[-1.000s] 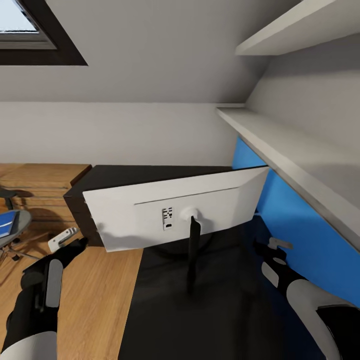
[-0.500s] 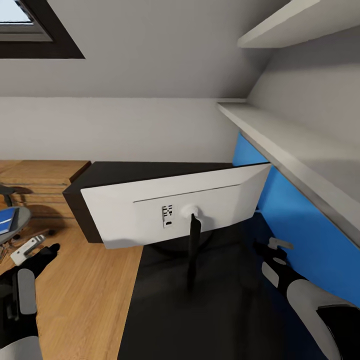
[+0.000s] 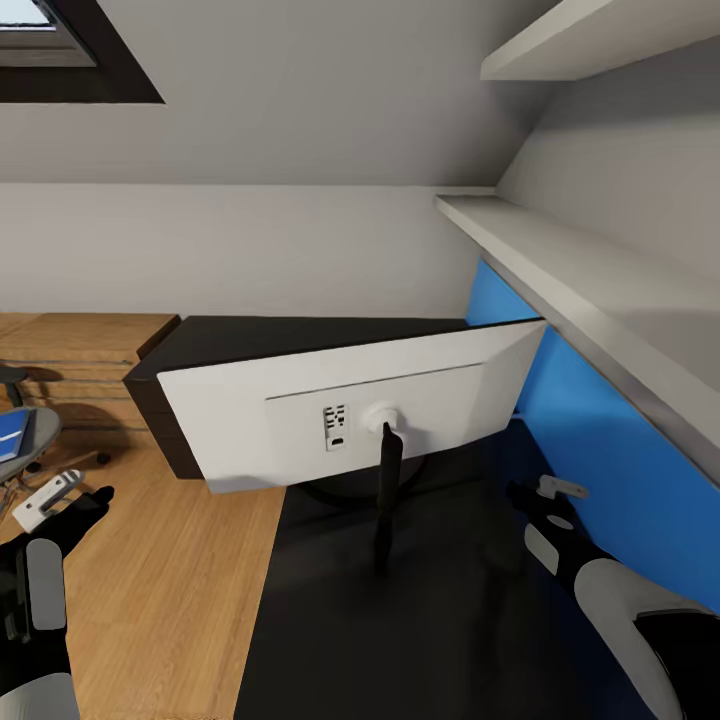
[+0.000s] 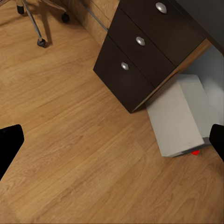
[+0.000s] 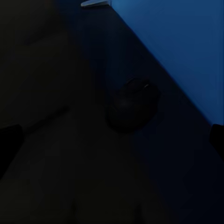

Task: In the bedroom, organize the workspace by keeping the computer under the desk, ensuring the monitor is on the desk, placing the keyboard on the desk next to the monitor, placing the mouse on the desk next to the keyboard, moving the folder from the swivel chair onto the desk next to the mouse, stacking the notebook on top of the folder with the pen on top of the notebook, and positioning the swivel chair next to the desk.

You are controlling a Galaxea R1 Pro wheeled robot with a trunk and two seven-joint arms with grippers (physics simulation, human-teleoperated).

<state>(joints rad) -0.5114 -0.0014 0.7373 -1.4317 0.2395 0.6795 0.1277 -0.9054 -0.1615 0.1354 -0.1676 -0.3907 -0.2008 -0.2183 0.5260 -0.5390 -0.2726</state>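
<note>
The monitor (image 3: 350,415) stands on the black desk (image 3: 420,620) with its white back and thin black stem facing me. My left gripper (image 3: 60,500) hangs open over the wooden floor left of the desk. In its wrist view, the left gripper (image 4: 112,144) looks down at the desk's knobbed drawers (image 4: 140,60) and the light-grey computer (image 4: 179,116) under the desk, red mark showing. My right gripper (image 3: 548,492) is open above the desk by the blue wall. The dark mouse (image 5: 133,109) lies ahead of the right gripper (image 5: 112,140). The swivel chair (image 3: 25,455) holds the blue folder (image 3: 10,435).
A light wooden dresser (image 3: 80,350) stands behind the chair. Grey shelves (image 3: 560,260) run above the blue wall panel (image 3: 600,450) on the right. The chair's chrome legs and casters (image 4: 32,18) rest on the wooden floor (image 4: 84,158) near the drawers.
My left gripper has swung left, away from the desk's drawer unit and towards the chair. The head camera has tilted slightly down. The right arm and monitor have stayed put.
</note>
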